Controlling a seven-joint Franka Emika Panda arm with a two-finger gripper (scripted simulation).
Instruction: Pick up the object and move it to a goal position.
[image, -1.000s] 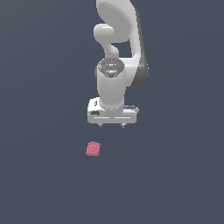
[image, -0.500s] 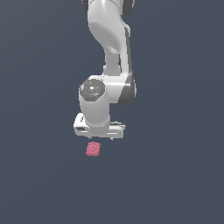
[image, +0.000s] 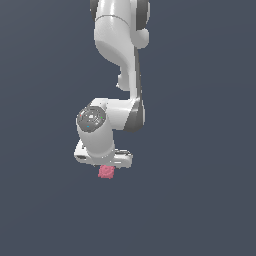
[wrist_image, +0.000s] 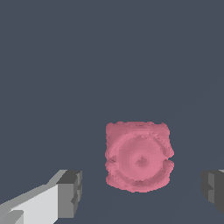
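Note:
The object (image: 106, 172) is a small pink-red rounded-square lump with a bumpy surface, lying on the dark grey floor. In the exterior view the white gripper (image: 104, 163) hangs right over it and hides its top edge; the fingertips do not show there. In the wrist view the object (wrist_image: 138, 156) lies between the two grey fingertips (wrist_image: 70, 193), with a gap on each side. The gripper (wrist_image: 142, 192) is open and holds nothing.
The white arm (image: 120, 55) reaches down from the top of the exterior view. The plain dark grey floor (image: 200, 200) fills the rest of both views. No goal marker shows.
The arm has come down and moved toward the exterior view's left, from above and to the right of the object to directly over it. The object has not moved.

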